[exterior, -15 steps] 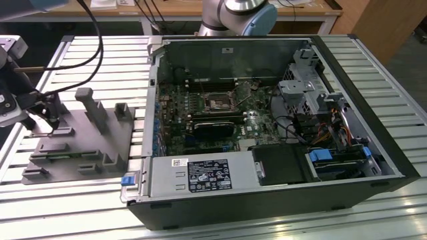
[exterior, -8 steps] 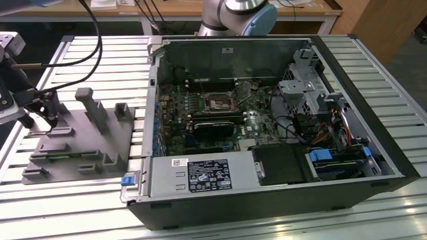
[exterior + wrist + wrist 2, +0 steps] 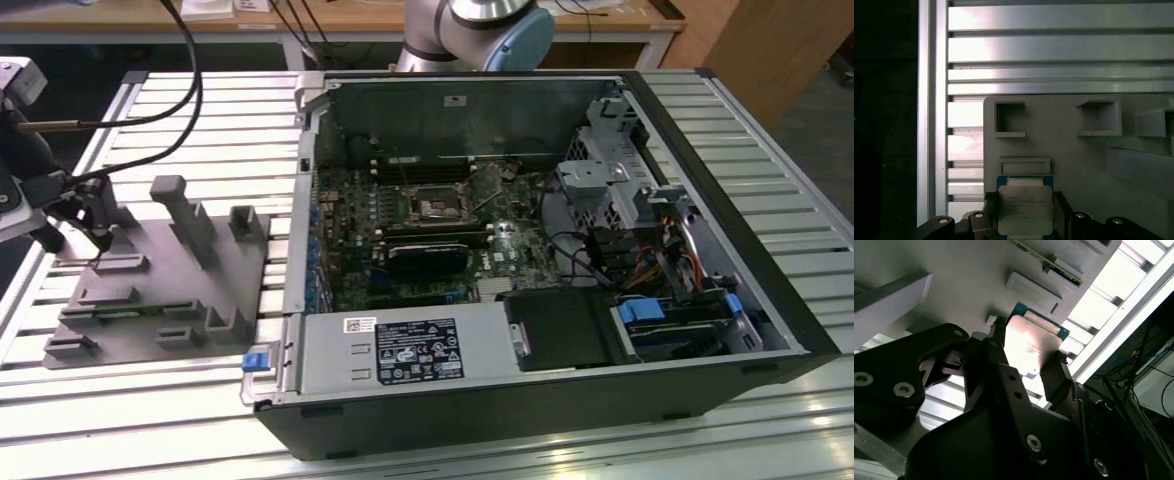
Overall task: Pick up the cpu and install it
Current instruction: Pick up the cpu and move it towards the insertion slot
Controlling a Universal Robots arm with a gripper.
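The cpu (image 3: 1024, 206), a small square chip with a silvery top plate and a green rim, sits between my gripper's two dark fingers (image 3: 989, 212) in both wrist views. The fingers press on its two opposite edges, so the gripper (image 3: 1024, 220) is shut on it. The chip (image 3: 1031, 345) hangs just over a corner of the grey fixture plate (image 3: 1064, 160), next to a shallow rectangular recess (image 3: 1024, 166). In the exterior view the gripper (image 3: 96, 238) stands over the plate's far corner at the exterior view's left. The dark square socket (image 3: 438, 205) lies on the motherboard inside the open computer case (image 3: 534, 250).
The fixture plate (image 3: 174, 290) carries several upright blocks (image 3: 187, 215) and lies on a slatted aluminium table (image 3: 747, 130). Cables (image 3: 174, 90) run from the wrist across the table's back. The case wall (image 3: 310, 200) stands between the plate and the motherboard. The arm's base (image 3: 481, 30) is behind the case.
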